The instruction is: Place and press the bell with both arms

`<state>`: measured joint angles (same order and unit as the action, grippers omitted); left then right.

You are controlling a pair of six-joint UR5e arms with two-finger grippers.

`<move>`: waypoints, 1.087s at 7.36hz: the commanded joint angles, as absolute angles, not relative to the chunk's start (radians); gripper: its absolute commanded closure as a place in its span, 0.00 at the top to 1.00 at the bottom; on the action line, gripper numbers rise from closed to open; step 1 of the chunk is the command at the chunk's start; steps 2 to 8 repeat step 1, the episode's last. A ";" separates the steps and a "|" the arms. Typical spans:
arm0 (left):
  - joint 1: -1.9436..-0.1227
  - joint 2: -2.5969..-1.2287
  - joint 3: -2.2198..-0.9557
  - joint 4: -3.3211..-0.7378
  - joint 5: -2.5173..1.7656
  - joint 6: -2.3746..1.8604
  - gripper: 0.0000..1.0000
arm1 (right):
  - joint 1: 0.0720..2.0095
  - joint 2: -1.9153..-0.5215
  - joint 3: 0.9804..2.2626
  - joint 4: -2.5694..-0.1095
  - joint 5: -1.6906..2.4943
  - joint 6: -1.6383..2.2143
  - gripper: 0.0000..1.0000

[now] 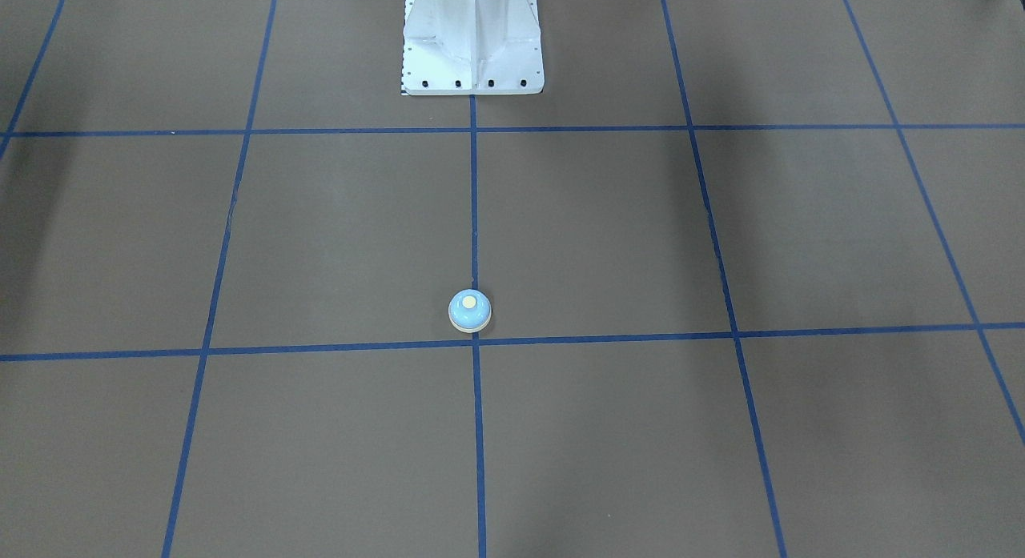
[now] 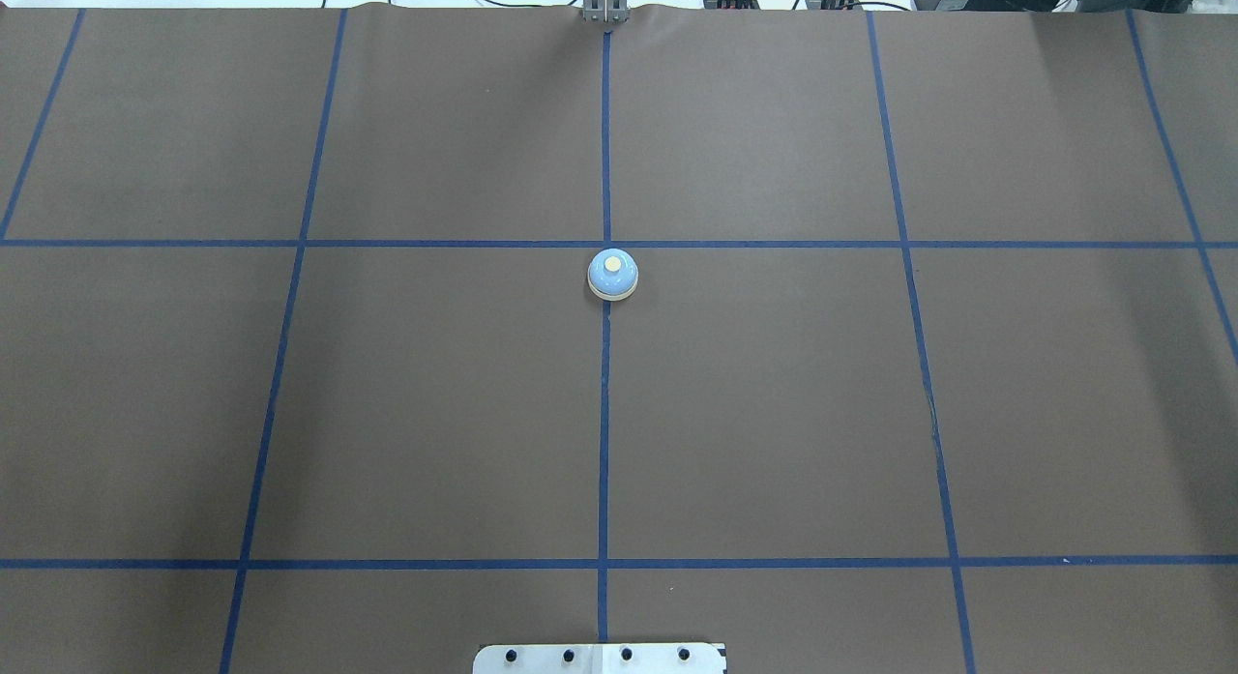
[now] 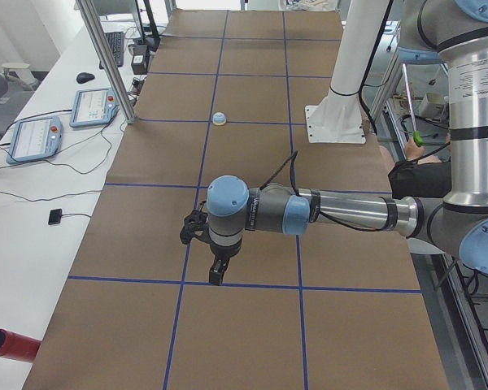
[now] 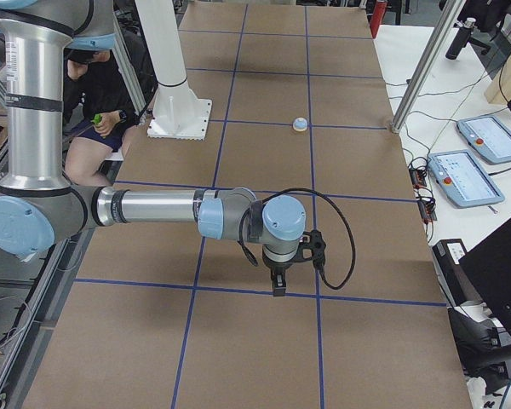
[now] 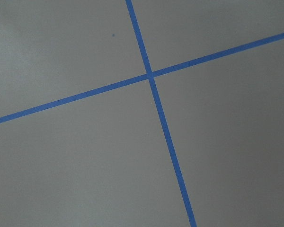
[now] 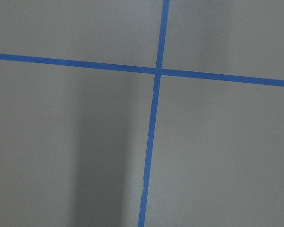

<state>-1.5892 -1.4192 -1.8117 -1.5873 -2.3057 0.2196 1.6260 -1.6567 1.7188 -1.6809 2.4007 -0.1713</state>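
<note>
Side views: I see the bell [image 3: 220, 119] well apart at 12 o'clock from the left gripper [image 3: 217, 272] and the right gripper [image 4: 278, 285]; I cannot tell how either's jaws stand.

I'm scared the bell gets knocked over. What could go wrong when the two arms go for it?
The bell is small and domed, so jaws might slip and shove it off the blue tape line. The left arm and right arm are both far away; meeting at one tiny bell, they might bump.

Robotics lab, you can log: left arm [image 3: 350, 213] and right arm [image 4: 153, 207] over a brown-papered table [image 2: 774, 413] gridded in blue tape [image 2: 604, 442], white bolted pedestal [image 1: 472, 46], teach pendants [image 3: 34, 138] on your side bench [image 3: 24, 183].
</note>
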 commanded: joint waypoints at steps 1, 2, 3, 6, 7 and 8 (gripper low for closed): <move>-1.589 -1.420 -1.812 -1.588 -2.304 0.219 1.00 | 1.626 -1.657 1.720 -1.681 2.401 -0.170 1.00; -1.589 -1.420 -1.812 -1.588 -2.304 0.219 1.00 | 1.626 -1.657 1.720 -1.681 2.401 -0.170 1.00; -1.589 -1.420 -1.812 -1.588 -2.304 0.219 1.00 | 1.626 -1.657 1.720 -1.681 2.401 -0.170 1.00; -1.589 -1.420 -1.812 -1.588 -2.304 0.219 1.00 | 1.626 -1.657 1.720 -1.681 2.401 -0.170 1.00; -1.589 -1.420 -1.812 -1.588 -2.304 0.219 1.00 | 1.626 -1.657 1.720 -1.681 2.401 -0.170 1.00; -1.589 -1.420 -1.812 -1.588 -2.304 0.219 1.00 | 1.626 -1.657 1.720 -1.681 2.401 -0.170 1.00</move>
